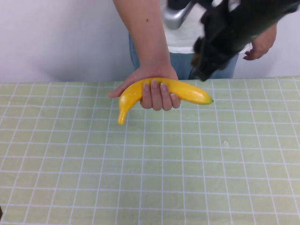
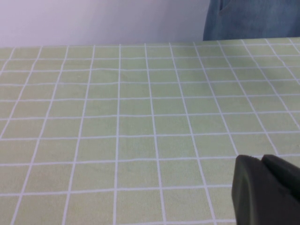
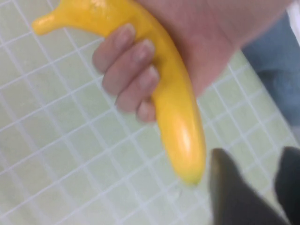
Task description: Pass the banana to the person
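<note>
Banana (image 1: 187,92) lying crosswise in the person's hand (image 1: 152,89) above the far side of the green checked tabletop (image 1: 150,178), fingers (image 3: 131,56) curling over its middle, stem pointing down toward the robot's left, greenish tip toward the right; right claw (image 3: 255,187) hanging just beside that tip, apart from it, jaws standing parted and holding nothing; left claw (image 2: 267,192) showing only as a dark edge low over bare tabletop, grip impossible to tell; person (image 1: 206,42) standing behind the tabletop's far edge.
</note>
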Controlling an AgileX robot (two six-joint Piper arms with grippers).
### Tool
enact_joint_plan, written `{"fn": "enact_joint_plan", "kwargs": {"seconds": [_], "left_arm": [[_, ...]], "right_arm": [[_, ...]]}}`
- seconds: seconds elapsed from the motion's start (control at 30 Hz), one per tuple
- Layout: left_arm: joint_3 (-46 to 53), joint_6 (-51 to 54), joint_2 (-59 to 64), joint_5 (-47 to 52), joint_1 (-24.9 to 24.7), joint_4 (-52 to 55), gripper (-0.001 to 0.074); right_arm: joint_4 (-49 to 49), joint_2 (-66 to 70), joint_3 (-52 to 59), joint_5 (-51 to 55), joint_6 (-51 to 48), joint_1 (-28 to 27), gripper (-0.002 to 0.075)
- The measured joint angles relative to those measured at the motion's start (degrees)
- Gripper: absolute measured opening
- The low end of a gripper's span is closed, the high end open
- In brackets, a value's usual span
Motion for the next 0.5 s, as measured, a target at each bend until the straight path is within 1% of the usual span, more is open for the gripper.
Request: {"fn": "enact_joint_plan", "kwargs": {"seconds": [0.03,0.07,0.13,0.23,0.33,0.5], "left_arm": [[0.0,0.0,0.0,0.0,0.0,0.0,-0.0003],[0.0,0.0,0.0,0.0,0.0,0.0,-0.0003],[0.0,0.0,0.0,0.0,0.0,0.0,-0.0003],[0.0,0.0,0.0,0.0,0.0,0.0,-0.0003],[0.0,0.0,0.0,0.0,0.0,0.0,-0.0003],[0.0,0.0,0.0,0.0,0.0,0.0,-0.0003]], "right_arm": [[-0.24,-0.92,0.0,2.15,0.81,-0.1,0.0005],[-0.64,-1.7,0.14,3.91,1.83,-0.1,-0.0004],[-1.27,-3.26,0.79,4.63,3.98,-0.1,-0.0006],[-1.35,-6.65,5.18,0.98,5.66,-0.1,-0.0006],[-1.48,-10.47,12.75,-3.89,7.56,-0.1,-0.0006],[-1.48,-17.72,29.66,-13.56,10.99,-0.1,-0.0006]]}}
